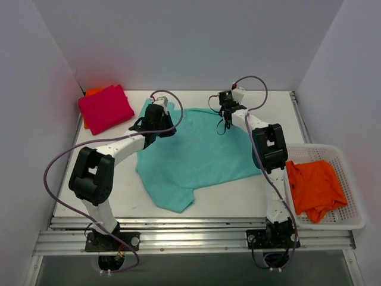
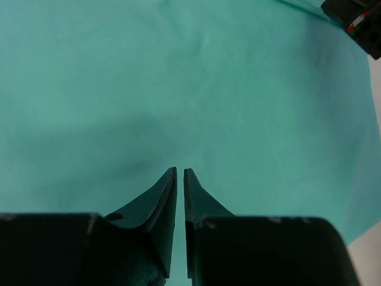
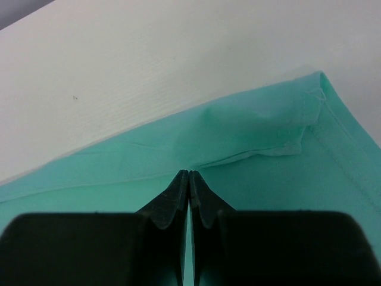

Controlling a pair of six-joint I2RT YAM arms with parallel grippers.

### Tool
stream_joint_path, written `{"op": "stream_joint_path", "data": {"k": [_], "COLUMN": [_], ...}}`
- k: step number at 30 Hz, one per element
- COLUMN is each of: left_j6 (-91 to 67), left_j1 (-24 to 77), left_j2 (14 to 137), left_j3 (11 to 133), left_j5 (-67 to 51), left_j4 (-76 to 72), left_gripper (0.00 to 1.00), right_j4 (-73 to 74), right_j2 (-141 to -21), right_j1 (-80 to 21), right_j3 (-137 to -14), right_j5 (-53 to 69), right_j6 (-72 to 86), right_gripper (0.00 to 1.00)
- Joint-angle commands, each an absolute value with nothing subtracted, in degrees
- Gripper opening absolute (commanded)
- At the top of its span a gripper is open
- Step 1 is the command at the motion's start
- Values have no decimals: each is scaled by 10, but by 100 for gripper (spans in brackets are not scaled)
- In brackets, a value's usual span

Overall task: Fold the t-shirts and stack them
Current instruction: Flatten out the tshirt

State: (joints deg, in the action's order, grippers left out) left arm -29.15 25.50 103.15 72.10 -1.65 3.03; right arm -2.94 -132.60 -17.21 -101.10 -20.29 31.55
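Note:
The teal t-shirt (image 1: pixel 196 152) lies spread flat in the middle of the table. My left gripper (image 1: pixel 158 121) is above its far left part. In the left wrist view the jaws (image 2: pixel 180 171) are closed to a thin slit filled with teal, over smooth cloth (image 2: pixel 178 77). My right gripper (image 1: pixel 226 119) is at the shirt's far right edge. Its tips (image 3: pixel 189 173) meet on a raised fold of the teal hem (image 3: pixel 262 128). A folded magenta-pink t-shirt (image 1: pixel 106 107) lies at the far left on top of an orange one (image 1: pixel 90 92). An orange t-shirt (image 1: pixel 314 186) is crumpled in the basket.
A white plastic basket (image 1: pixel 352 221) stands at the right edge of the table. White walls close in the far side and both sides. Bare table (image 3: pixel 149 65) shows beyond the shirt's far edge. The right gripper shows in the left wrist view (image 2: pixel 357 24).

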Motion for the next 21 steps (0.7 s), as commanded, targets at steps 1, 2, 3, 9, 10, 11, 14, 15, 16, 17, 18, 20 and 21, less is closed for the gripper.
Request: {"op": "stream_joint_path", "data": {"k": [1, 2, 3, 9, 10, 11, 14, 15, 16, 17, 18, 20, 21], "left_j6": [-308, -308, -307, -303, -303, -304, -304, -304, -304, -304, -304, -304, -303], "left_j1": [262, 263, 264, 264, 264, 263, 263, 264, 264, 264, 264, 263, 263], "left_j2": [1001, 1001, 1005, 1023, 1025, 1027, 1034, 1040, 1042, 1045, 1050, 1053, 1056], "left_j3": [695, 693, 696, 704, 704, 704, 703, 703, 702, 701, 701, 703, 704], "left_j5": [-20, -19, -19, -14, -18, -20, -26, -26, -27, -29, -30, -32, -33], "left_j4": [-20, -21, -20, -20, -22, -23, -29, -30, -32, -34, -35, -35, -33], "left_gripper": [18, 17, 16, 14, 14, 13, 13, 12, 11, 11, 11, 11, 10], "right_j4": [-6, -3, -3, -3, -3, -3, -3, -3, 7, 17, 23, 32, 34], "right_j2": [-1350, -1355, -1360, -1370, -1373, -1375, -1389, -1394, -1408, -1415, -1430, -1444, -1454], "right_j1": [-163, -163, -162, -161, -160, -159, -156, -155, -152, -147, -143, -132, -127], "right_j3": [-1052, -1057, -1063, -1070, -1072, -1077, -1085, -1096, -1104, -1113, -1134, -1154, -1165], "right_j5": [-208, -208, -207, -203, -204, -206, -203, -201, -200, -199, -195, -193, -187], "right_j6": [321, 322, 323, 325, 325, 326, 326, 325, 325, 325, 324, 329, 331], "right_gripper": [0, 0, 0, 0, 0, 0, 0, 0, 0, 0, 0, 0, 0]}}
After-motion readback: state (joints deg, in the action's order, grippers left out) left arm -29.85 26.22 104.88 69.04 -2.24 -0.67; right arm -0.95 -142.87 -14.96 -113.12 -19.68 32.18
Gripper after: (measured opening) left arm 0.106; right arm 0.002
